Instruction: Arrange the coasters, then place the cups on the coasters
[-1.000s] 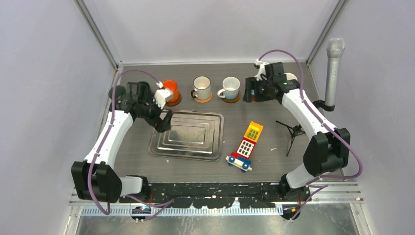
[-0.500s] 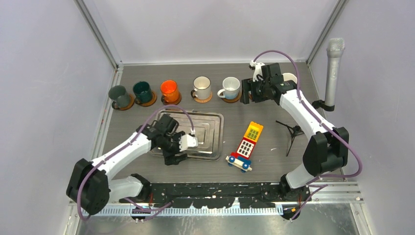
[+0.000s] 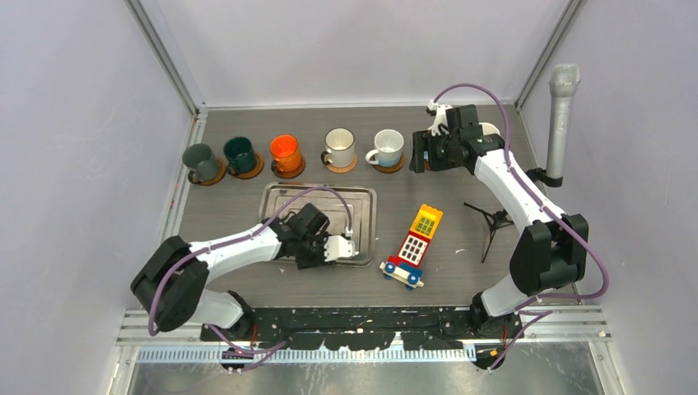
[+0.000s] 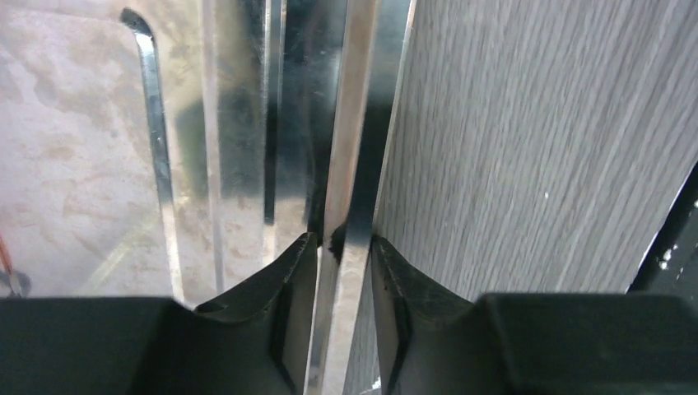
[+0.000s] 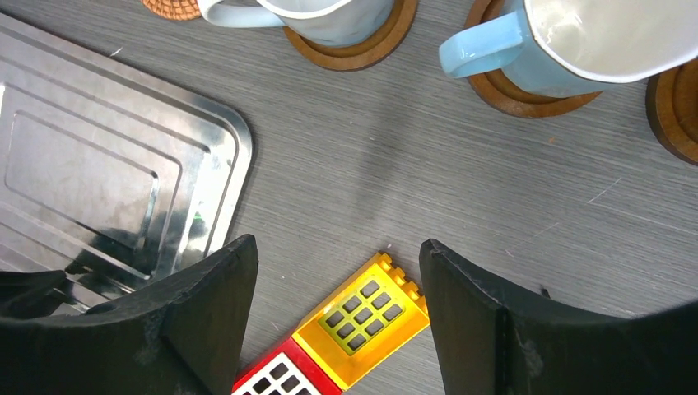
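Far row: six cups, each seated on its own coaster. From the left: grey-green cup (image 3: 200, 160), dark teal cup (image 3: 239, 153), orange cup (image 3: 285, 150), white cup (image 3: 338, 145), white-and-blue cup, blue-handled cup (image 3: 388, 146).
Coasters: one coaster (image 3: 339, 167) under each cup in that row, evenly spaced. A further coaster (image 5: 677, 111) cut off at the right edge of the right wrist view; whether loaded, cannot tell.
Far right end of row: hidden behind the right arm. A pale rim (image 3: 490, 128) glimpsed there, identity not confirmed.
Left gripper (image 4: 343, 240): low at the near right corner of the metal tray (image 3: 364, 216), fingers (image 4: 284, 284) closed on the tray's raised rim, one either side.
Right gripper (image 5: 337, 251): hovering above the table just right of the white-and-blue cup, jaws wide apart, nothing between them.
Other items: toy block car (image 3: 411, 247) just right of the tray.
Progress: judged well advanced. Six placements confirmed; anything beyond the blue-handled cup unverifiable.
Step in hand: left arm engaged with the tray, not with a cup or a coaster; probably shifting it aside.
Outstanding: confirm the far right end; seat any cup lacking a coaster there.
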